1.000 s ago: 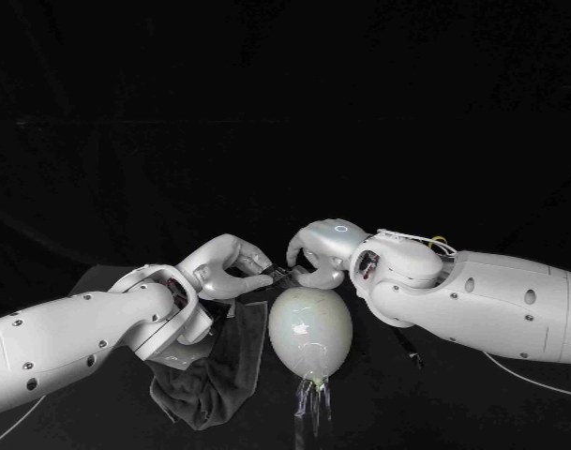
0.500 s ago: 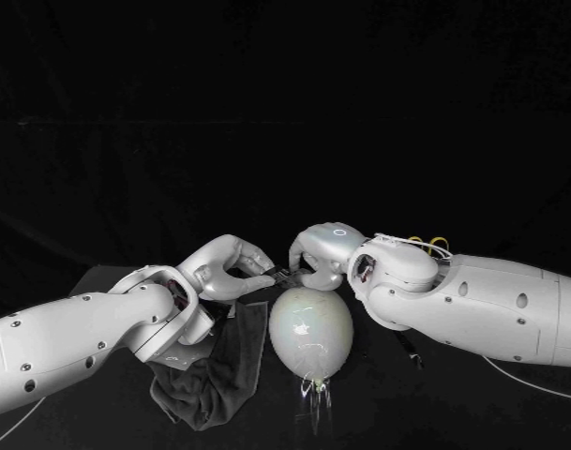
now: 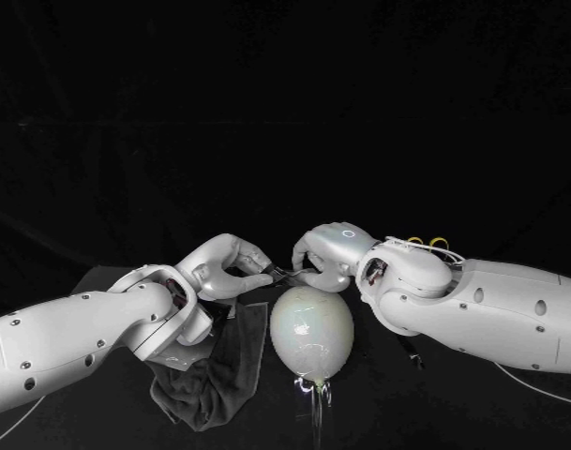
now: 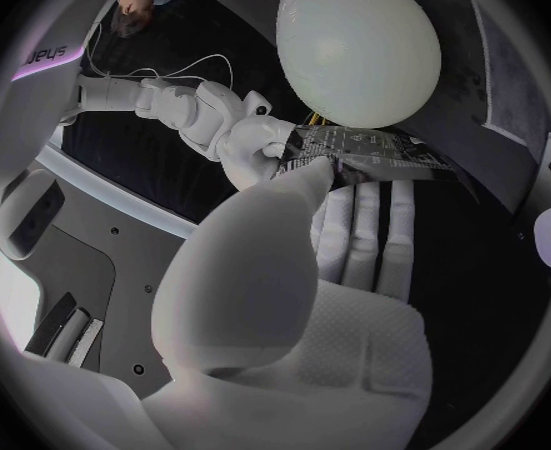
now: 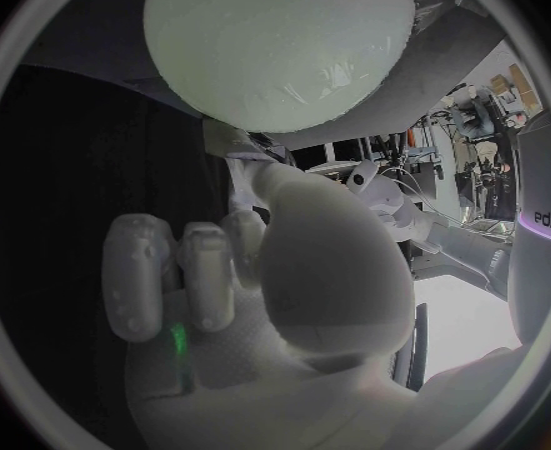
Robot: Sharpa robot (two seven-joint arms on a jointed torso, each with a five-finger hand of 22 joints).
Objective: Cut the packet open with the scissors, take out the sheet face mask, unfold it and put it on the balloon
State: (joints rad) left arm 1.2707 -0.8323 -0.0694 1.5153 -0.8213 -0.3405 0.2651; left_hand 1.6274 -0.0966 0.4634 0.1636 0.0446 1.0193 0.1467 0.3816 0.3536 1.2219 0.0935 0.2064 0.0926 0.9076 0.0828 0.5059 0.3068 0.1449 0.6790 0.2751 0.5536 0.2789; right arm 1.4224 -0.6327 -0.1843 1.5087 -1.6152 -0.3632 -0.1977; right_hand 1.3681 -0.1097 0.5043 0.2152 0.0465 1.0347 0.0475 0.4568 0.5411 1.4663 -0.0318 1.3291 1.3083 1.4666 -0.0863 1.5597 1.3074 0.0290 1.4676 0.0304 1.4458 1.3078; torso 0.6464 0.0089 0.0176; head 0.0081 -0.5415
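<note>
Packet (image 4: 373, 156): pinched at one end by my left hand (image 3: 220, 272), at the other by my right hand (image 3: 325, 251), balloon (image 3: 311, 326) just beside both; I judged mask removal next, needing a steady pull.

dk grey cloth (image 3: 211, 380), crumpled, lying on blk table (image 3: 407, 412), lower left of head view

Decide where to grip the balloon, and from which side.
Likely the narrow neck of the balloon, from the robot's side: its body is wide and smooth, and the left hand and right hand crowd its far end, holding the packet.
</note>
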